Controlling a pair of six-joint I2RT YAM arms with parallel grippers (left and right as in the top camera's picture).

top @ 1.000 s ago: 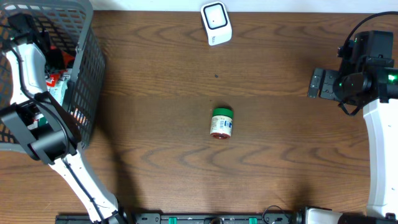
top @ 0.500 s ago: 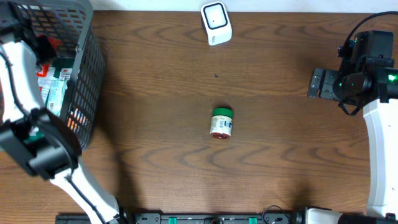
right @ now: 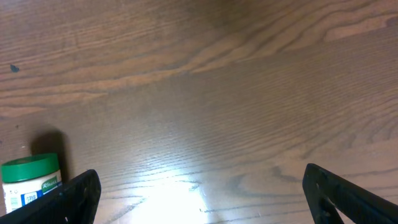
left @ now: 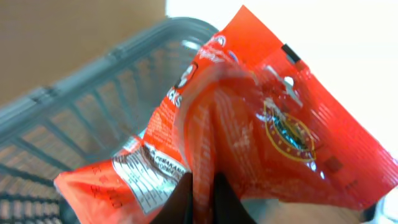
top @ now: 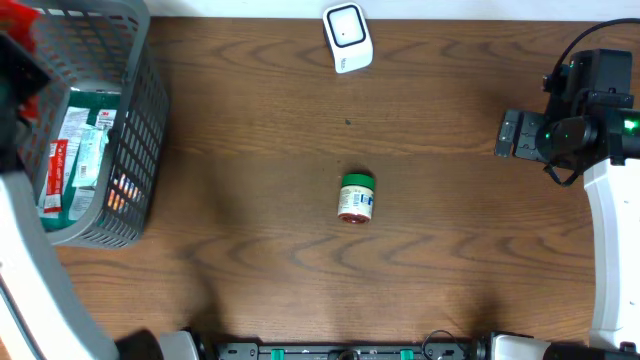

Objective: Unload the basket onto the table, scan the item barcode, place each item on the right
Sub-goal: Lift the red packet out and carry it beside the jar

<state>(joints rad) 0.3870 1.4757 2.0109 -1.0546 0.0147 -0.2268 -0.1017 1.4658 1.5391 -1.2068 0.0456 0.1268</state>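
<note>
Aloft, left hand (left: 204, 194) pinched on crinkly glossy red packet (left: 261, 124), grey lattice basket (left: 81, 112) behind, right hand (right: 202, 194) splayed, empty.

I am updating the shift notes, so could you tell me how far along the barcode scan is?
Done: the left gripper is shut on a red packet, above the grey basket. In hand: that packet, well short of the white scanner. Left: presenting its barcode there. The right gripper is open.
</note>
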